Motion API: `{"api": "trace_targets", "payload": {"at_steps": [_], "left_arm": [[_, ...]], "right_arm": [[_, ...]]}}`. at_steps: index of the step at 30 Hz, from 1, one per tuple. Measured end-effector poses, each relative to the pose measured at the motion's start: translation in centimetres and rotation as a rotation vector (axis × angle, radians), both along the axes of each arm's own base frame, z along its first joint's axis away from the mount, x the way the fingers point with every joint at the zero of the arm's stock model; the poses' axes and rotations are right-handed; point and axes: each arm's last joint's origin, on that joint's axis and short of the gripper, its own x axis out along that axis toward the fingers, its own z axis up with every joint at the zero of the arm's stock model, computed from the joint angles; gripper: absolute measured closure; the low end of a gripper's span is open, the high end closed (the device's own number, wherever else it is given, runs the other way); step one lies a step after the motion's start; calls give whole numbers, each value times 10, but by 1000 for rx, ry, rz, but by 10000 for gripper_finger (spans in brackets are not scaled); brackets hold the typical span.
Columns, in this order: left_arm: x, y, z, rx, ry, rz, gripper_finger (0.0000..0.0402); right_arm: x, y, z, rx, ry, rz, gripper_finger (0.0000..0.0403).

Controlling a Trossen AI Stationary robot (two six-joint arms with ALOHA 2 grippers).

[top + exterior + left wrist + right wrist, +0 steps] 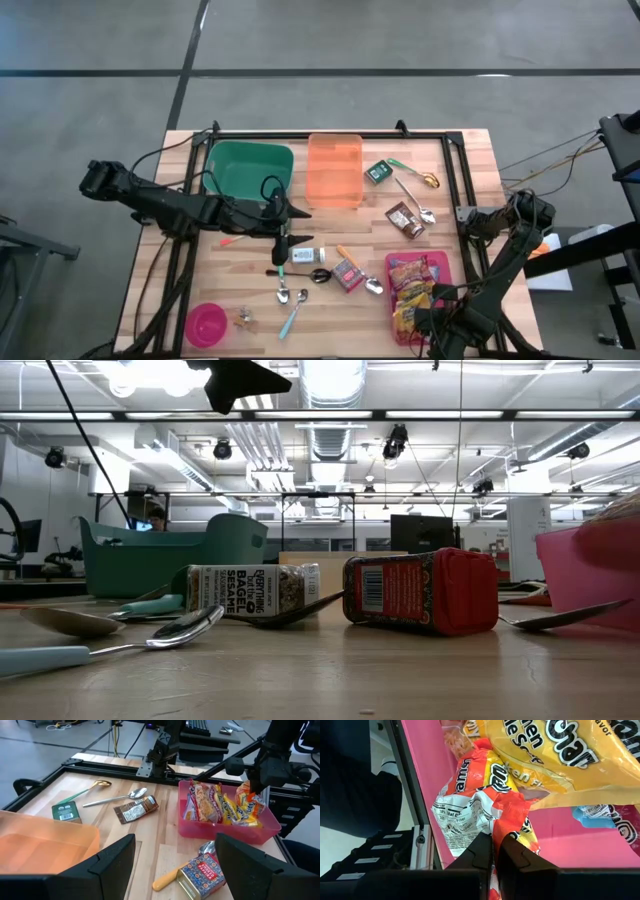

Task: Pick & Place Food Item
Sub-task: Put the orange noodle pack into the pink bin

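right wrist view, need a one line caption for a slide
Right gripper shut on an orange ramen packet in the pink bin, with a yellow ramen packet alongside.

Overhead, table-level, two wrist cameras; table (250,280) shared.

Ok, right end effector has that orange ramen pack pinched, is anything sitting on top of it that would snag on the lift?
Nothing visibly pins it. The right end effector is shut on the orange ramen pack at the end of the pink bin. The yellow pack lies right beside it, maybe overlapping one edge.
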Motion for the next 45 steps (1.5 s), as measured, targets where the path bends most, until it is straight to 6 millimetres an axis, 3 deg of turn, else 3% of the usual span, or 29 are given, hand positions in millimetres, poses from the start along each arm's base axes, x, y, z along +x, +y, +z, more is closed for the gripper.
{"api": "trace_targets", "payload": {"at_steps": [18, 26, 36, 40, 45], "left_arm": [[1, 2, 2, 43, -24, -10, 126], [1, 2, 2, 43, -24, -10, 127], [2, 2, 4, 39, -35, -9, 127], [2, 2, 4, 39, -38, -9, 127], [2, 2, 4, 38, -39, -9, 127]], "right_arm": [[0, 0, 0, 7, 10, -52, 394], [0, 0, 0, 8, -6, 85, 394], [1, 2, 0, 20, 9, -80, 392], [1, 0, 0, 12, 17, -116, 358], [2, 1, 0, 20, 5, -58, 269]]}}
